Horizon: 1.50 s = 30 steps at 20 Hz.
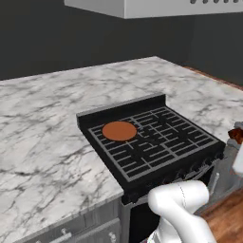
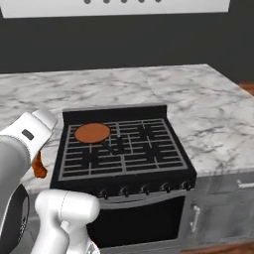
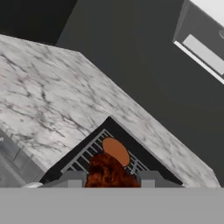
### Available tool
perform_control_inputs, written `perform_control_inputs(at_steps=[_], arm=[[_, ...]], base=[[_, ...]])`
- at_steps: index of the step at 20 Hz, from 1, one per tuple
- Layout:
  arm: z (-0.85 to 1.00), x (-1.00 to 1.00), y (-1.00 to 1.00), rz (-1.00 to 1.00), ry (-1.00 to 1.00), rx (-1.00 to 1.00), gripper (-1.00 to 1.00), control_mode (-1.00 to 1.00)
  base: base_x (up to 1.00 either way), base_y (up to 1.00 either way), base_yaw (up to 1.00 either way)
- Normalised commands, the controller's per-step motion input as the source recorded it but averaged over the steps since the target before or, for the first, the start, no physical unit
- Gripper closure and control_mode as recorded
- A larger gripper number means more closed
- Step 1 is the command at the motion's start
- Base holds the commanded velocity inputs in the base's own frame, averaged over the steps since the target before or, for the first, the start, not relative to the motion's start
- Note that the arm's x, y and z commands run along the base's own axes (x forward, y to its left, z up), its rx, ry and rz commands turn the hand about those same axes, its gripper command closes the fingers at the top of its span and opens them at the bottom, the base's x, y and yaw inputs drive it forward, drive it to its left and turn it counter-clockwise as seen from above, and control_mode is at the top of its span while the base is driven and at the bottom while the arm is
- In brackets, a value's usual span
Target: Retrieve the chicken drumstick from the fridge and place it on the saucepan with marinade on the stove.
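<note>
Hand view: the chicken drumstick [image 3: 107,174] was seen clamped between the two fingertips of the claw [image 3: 108,178], which was closed on it. The stove [image 3: 89,154] was taken as the landmark: the drumstick was held off its front, short of the grates, at the stove's front right corner in the left base view [image 1: 236,134] and at its front left in the right base view [image 2: 38,168]. The saucepan with marinade [image 1: 119,131] was seen resting on the stove's rear left burner. The stove was set into a marble tabletop [image 1: 42,142], under a range hood [image 1: 156,7].
</note>
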Motion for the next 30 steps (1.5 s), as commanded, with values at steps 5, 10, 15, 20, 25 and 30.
perform_control_inputs(at_steps=[5,10,15,20,25,30], arm=[[0.0,0.0,0.0,0.0,0.0,0.0,1.0,1.0],[0.0,0.0,0.0,0.0,0.0,0.0,1.0,1.0],[0.0,0.0,0.0,0.0,0.0,0.0,1.0,1.0],[0.0,0.0,0.0,0.0,0.0,0.0,1.0,1.0],[0.0,0.0,0.0,0.0,0.0,0.0,1.0,1.0],[0.0,0.0,0.0,0.0,0.0,0.0,1.0,1.0]], base=[[0.13,-0.02,0.38],[0.12,-0.01,0.37],[0.12,-0.01,0.36],[0.14,0.0,0.35],[0.25,0.0,0.24],[0.18,0.0,-0.17]])
